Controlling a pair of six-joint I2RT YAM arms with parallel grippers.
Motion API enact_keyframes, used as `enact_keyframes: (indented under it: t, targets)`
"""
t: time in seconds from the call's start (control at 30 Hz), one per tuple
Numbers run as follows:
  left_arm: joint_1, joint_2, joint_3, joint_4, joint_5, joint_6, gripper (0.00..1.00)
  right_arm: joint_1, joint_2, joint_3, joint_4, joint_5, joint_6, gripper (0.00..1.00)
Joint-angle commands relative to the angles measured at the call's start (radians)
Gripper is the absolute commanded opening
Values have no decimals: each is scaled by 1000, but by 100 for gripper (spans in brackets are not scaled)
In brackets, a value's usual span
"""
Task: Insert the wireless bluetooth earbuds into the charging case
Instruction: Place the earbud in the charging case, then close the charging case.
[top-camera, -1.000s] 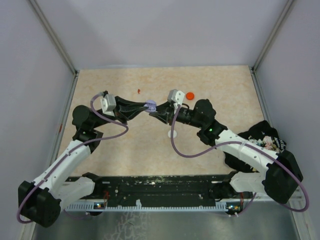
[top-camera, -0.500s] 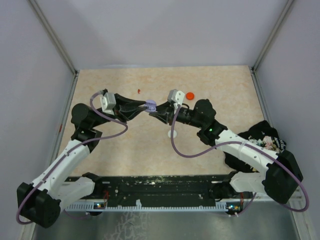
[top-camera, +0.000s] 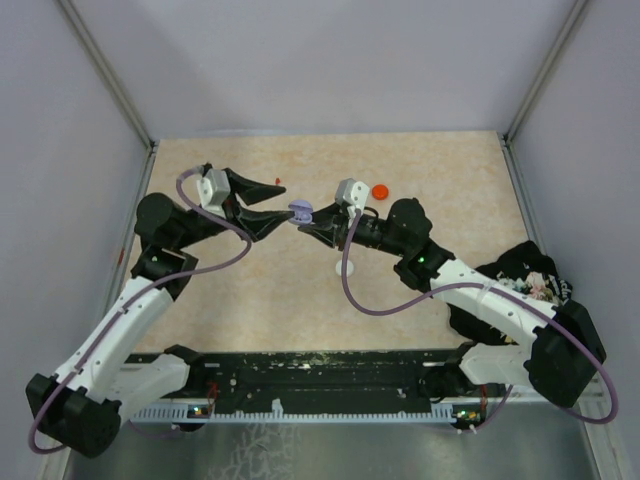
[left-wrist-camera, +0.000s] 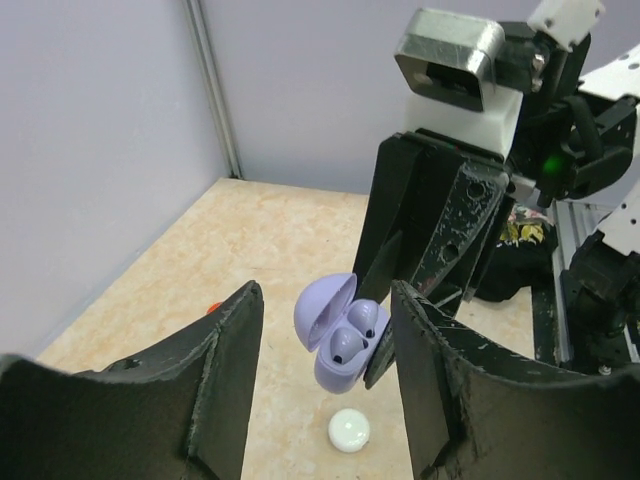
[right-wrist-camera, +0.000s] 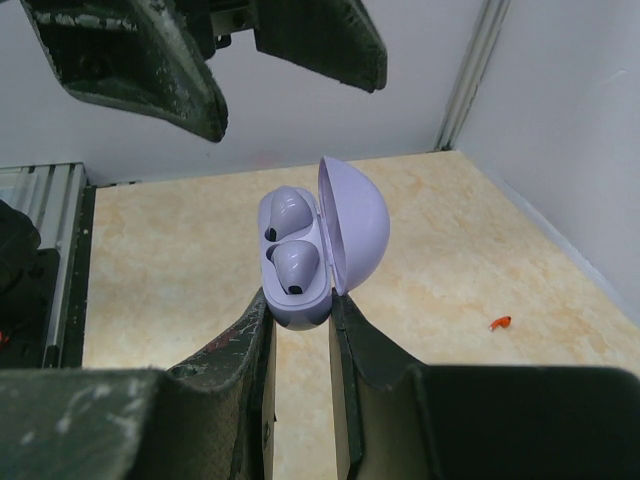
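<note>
My left tool (top-camera: 280, 205) is partly open and still opening, empty. My right tool (right-wrist-camera: 297, 315) pinches the base of the small lavender plastic charging case (right-wrist-camera: 300, 292), held above the surface (right-wrist-camera: 150, 260). Its lid (right-wrist-camera: 360, 225) is open, with two lavender plastic earbuds (right-wrist-camera: 292, 262) seated inside. The case looks light, hard and slippery; I'd grip the body, never the lid.

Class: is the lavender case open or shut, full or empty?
Open and full: the lavender case, pinched in the right gripper, has its lid raised, with two lavender earbuds seated inside.

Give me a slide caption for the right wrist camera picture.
Right gripper holds open lavender charging case, both lavender earbuds seated inside; left gripper open beyond.
</note>
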Motion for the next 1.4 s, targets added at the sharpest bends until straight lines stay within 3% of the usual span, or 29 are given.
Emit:
enact_keyframes:
  t: [0.0, 0.23, 0.47, 0.87, 1.37]
  targets:
    - [4, 35, 105, -169, 10, -33, 61, 8, -8, 58, 52, -19, -5, 0]
    - [37, 63, 130, -239, 121, -88, 70, 8, -9, 59, 49, -26, -8, 0]
    - [87, 22, 44, -164, 203, -124, 71, 8, -10, 61, 46, -45, -4, 0]
    - [113, 32, -78, 110, 298, -222, 66, 8, -3, 74, 58, -101, 26, 0]
    - [113, 130, -109, 522, 409, -513, 65, 8, 19, 88, 40, -140, 46, 0]
